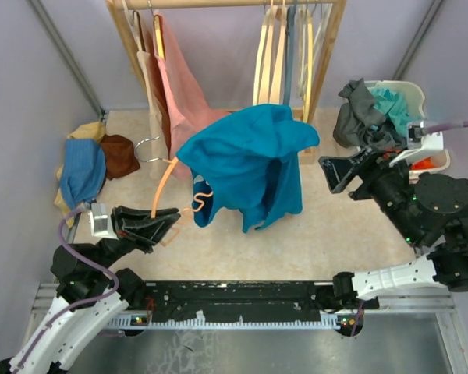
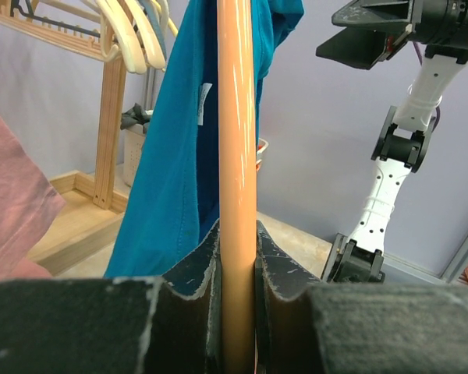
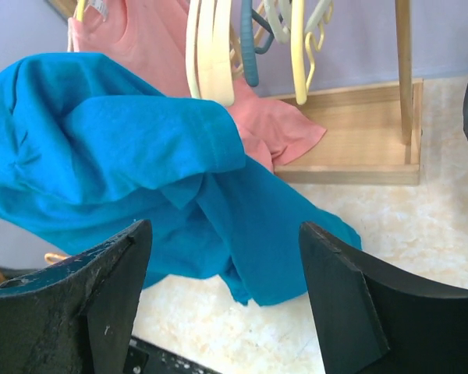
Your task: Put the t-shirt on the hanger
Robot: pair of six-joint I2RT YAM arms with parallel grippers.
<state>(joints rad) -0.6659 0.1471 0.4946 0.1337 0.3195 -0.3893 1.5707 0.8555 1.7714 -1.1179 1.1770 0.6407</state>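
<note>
The teal-blue t-shirt (image 1: 249, 160) hangs draped over the orange-tan hanger (image 1: 166, 181), held above the floor. My left gripper (image 1: 168, 220) is shut on the hanger's arm (image 2: 238, 156), which runs straight up between the jaws in the left wrist view. There the t-shirt (image 2: 171, 171) hangs left of the arm, its white label showing. My right gripper (image 1: 333, 173) is open and empty, just right of the t-shirt. In the right wrist view (image 3: 222, 273) the t-shirt (image 3: 117, 164) fills the space ahead of the wide-apart jaws, apart from them.
A wooden clothes rack (image 1: 327, 54) stands at the back with a pink garment (image 1: 183, 86) and cream hangers (image 1: 269, 54). A white basket (image 1: 409, 93) of clothes is at the right. A blue and brown cloth pile (image 1: 90, 167) lies at the left.
</note>
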